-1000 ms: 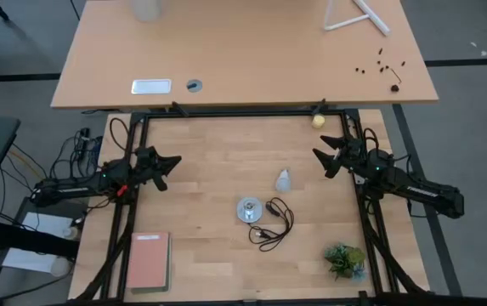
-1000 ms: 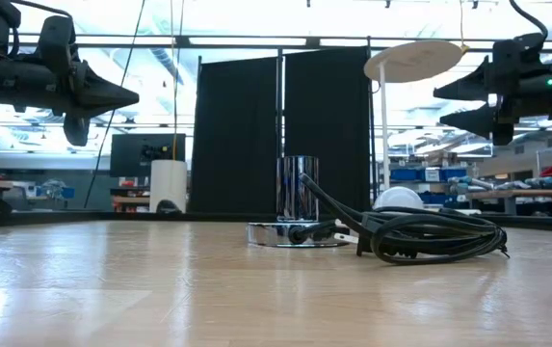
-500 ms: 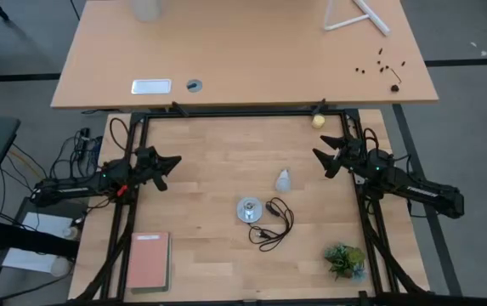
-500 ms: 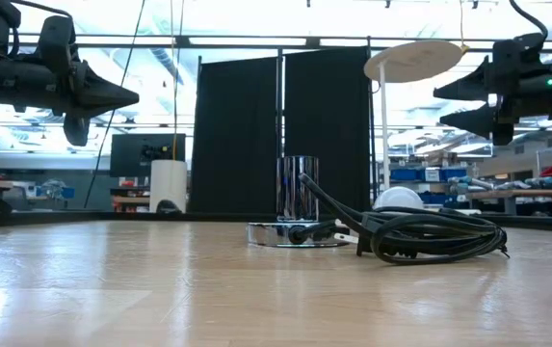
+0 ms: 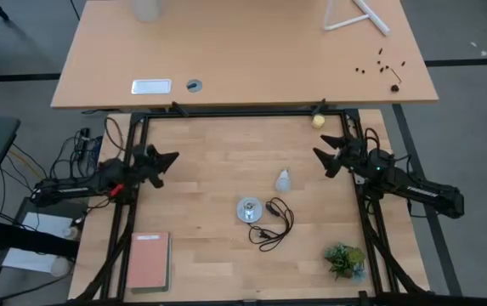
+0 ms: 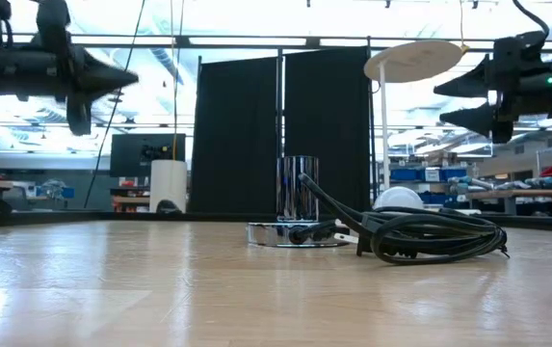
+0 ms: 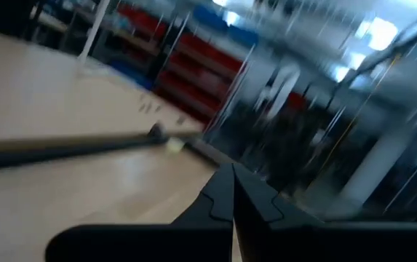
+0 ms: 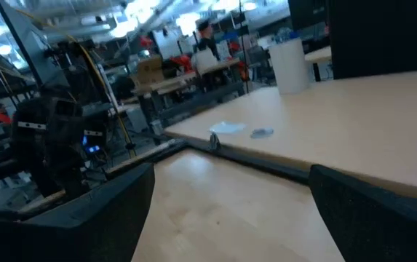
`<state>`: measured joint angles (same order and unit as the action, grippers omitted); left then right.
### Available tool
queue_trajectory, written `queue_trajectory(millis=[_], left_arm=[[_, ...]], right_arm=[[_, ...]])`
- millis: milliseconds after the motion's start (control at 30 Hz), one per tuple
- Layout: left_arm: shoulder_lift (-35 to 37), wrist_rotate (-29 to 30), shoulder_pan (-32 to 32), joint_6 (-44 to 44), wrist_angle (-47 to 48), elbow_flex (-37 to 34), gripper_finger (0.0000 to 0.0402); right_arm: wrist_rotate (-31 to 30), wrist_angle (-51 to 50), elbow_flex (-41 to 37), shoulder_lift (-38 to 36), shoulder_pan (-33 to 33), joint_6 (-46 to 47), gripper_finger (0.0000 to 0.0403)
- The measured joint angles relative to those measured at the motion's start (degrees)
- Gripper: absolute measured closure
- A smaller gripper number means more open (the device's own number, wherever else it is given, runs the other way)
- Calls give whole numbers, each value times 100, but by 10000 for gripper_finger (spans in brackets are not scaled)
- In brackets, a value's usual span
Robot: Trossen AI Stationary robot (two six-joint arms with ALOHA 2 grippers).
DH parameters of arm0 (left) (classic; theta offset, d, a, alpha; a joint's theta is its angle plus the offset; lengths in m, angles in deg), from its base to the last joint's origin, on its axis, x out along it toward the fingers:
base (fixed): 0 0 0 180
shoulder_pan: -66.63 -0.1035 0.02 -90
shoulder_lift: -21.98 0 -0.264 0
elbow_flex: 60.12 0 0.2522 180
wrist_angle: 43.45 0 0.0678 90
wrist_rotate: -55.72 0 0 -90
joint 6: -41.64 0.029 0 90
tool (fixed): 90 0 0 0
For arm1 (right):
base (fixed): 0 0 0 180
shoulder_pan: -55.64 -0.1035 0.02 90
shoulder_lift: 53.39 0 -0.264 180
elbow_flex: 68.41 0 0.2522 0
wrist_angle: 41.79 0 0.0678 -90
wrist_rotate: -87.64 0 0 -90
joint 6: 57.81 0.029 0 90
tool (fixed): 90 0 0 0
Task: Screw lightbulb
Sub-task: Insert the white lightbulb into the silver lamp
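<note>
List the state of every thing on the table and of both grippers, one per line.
Small white frosted lightbulb: lying on the wooden table, not screwed in, untouched.
Round silver socket disc: flat on the table, empty.
Black cord: loosely coiled beside the socket.
Left gripper: shut, raised, at the table's left edge.
Right gripper: open, raised, right of the lightbulb.
Pink book: closed, lying flat.

The lightbulb (image 5: 283,179) lay on the table (image 5: 218,170), just behind the socket disc (image 5: 248,209); its cord (image 5: 274,224) coiled to the right, between both grippers.
</note>
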<state>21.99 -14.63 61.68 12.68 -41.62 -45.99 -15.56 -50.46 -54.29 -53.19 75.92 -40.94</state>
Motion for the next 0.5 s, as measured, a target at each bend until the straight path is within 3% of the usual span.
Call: queue_trajectory(millis=[67, 267, 500], left_arm=[[-4, 1, 2, -58, -438, -1, 396], [0, 3, 0, 261, -1586, -1, 396], [0, 3, 0, 456, -1696, 0, 396]], right_arm=[[0, 244, -1, 0, 0, 122, 29], [421, 780, -2, 0, -6, 1965, 29], [538, 1251, -1, 0, -6, 2096, 29]])
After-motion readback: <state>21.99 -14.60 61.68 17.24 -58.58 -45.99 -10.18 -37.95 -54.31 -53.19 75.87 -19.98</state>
